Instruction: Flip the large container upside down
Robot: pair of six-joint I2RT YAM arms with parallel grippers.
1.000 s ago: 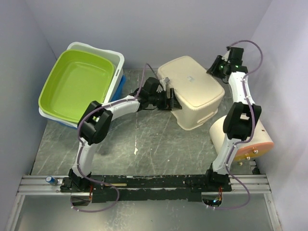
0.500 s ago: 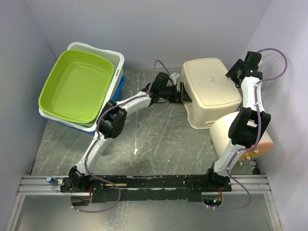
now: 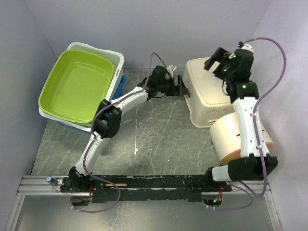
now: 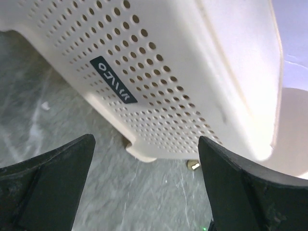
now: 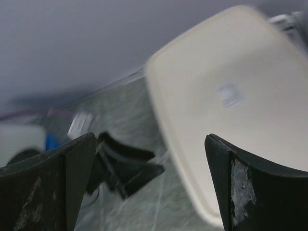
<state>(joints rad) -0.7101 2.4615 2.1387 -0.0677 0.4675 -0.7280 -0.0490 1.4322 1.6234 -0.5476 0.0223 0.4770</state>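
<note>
- My left pincer [image 3: 182, 89] stands wide, holding nothing; the cream perforated container [image 3: 210, 89] sits bottom-up just ahead of it on the surface [image 3: 159, 137].
- My right pincer [image 3: 215, 58] gapes wide too, with the container below it.

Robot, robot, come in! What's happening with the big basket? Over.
Left gripper open, by the perforated side of the large container. Right gripper open, above it. It sits bottom up. Round cream tub close beside it.
</note>
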